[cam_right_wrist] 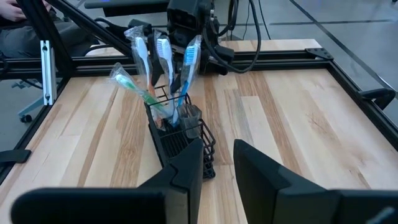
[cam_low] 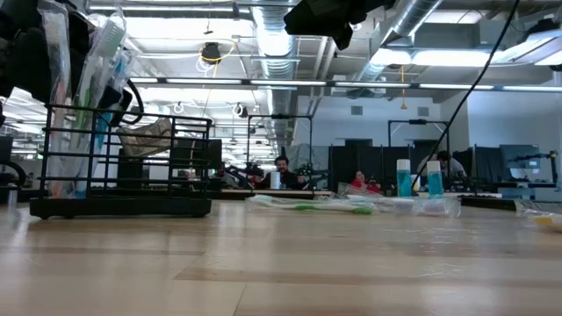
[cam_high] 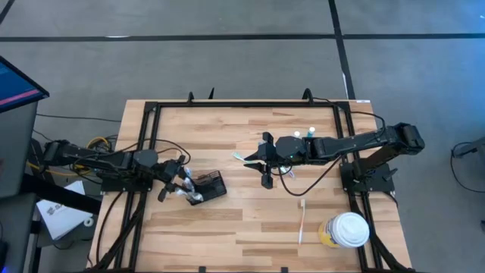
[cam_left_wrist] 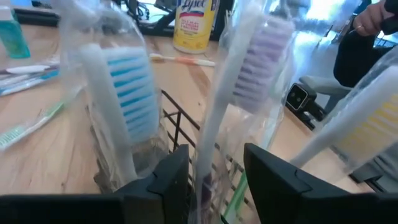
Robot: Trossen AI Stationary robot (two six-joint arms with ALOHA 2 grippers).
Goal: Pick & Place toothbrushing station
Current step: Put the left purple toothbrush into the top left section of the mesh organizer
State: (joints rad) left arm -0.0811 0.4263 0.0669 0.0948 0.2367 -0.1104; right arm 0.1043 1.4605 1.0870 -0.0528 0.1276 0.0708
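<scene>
The toothbrushing station [cam_high: 211, 186], a small black wire holder, stands on the table left of centre. It also shows in the low view [cam_low: 123, 167] and in the right wrist view [cam_right_wrist: 180, 134]. Several plastic-wrapped toothbrushes stand in it. My left gripper [cam_high: 188, 184] is right at it, open, with the handle of a wrapped purple-bristled toothbrush [cam_left_wrist: 249, 68] in the gap between its fingers [cam_left_wrist: 217, 180]. My right gripper [cam_high: 258, 158] hangs open and empty above the table's middle, pointing toward the holder [cam_right_wrist: 217, 171]. My left gripper has its two fingers on either side of the wrapped toothbrush's handle [cam_left_wrist: 208, 155], just above the holder's wire rim. The toothbrush stands nearly upright with its lower end in the holder. I cannot tell whether either finger touches it.
Wrapped toothbrushes [cam_high: 241, 157] lie on the table under my right gripper, also seen in the low view [cam_low: 307, 206]. Another toothbrush [cam_high: 302, 220] lies near the front right beside a white-lidded yellow cup [cam_high: 345, 231]. Two small bottles [cam_high: 311, 133] stand at the far right.
</scene>
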